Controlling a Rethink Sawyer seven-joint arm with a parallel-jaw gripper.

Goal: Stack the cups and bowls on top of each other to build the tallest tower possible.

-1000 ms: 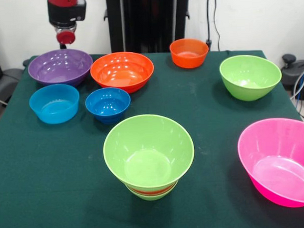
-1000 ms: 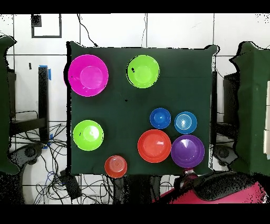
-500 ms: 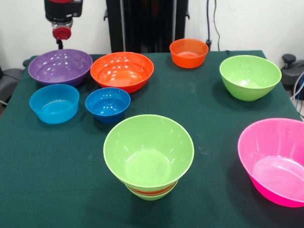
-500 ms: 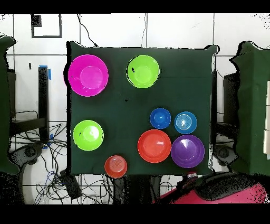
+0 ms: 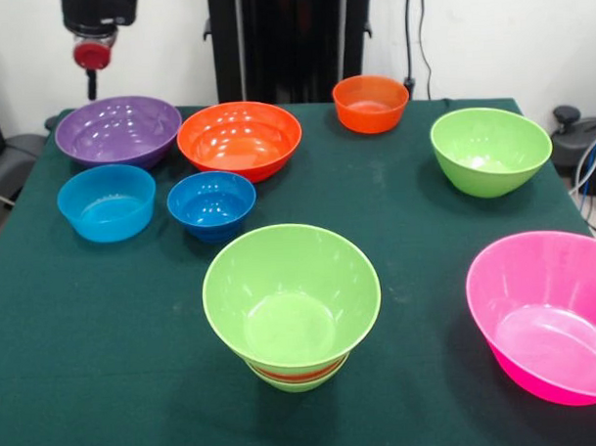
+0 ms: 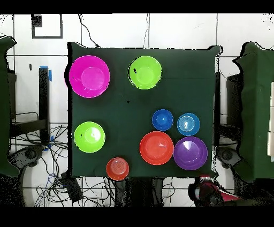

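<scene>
Since the earlier front views the gripper (image 5: 91, 56) has drawn back up and to the left, and now hangs at the top left corner, above and behind the purple bowl (image 5: 117, 129); only its dark body, a red round part and a thin tip show, so whether its fingers are spread or closed cannot be told. None of the bowls has shifted. From left to right in the front view, the purple bowl sits at the far left of the green table (image 5: 86, 328), with the light blue bowl (image 5: 106, 201) just in front of it. Next comes the dark blue bowl (image 5: 211, 203), near the large orange bowl (image 5: 239, 138) behind it. In the middle, nearest the camera, stands the tower (image 5: 292, 303): a wide lime green bowl on top, an orange band and a small green base beneath. Farther right, the small orange bowl (image 5: 370, 102) sits at the far edge, then a lone lime green bowl (image 5: 490, 149), and the pink bowl (image 5: 546, 312) lies at the near right corner.
</scene>
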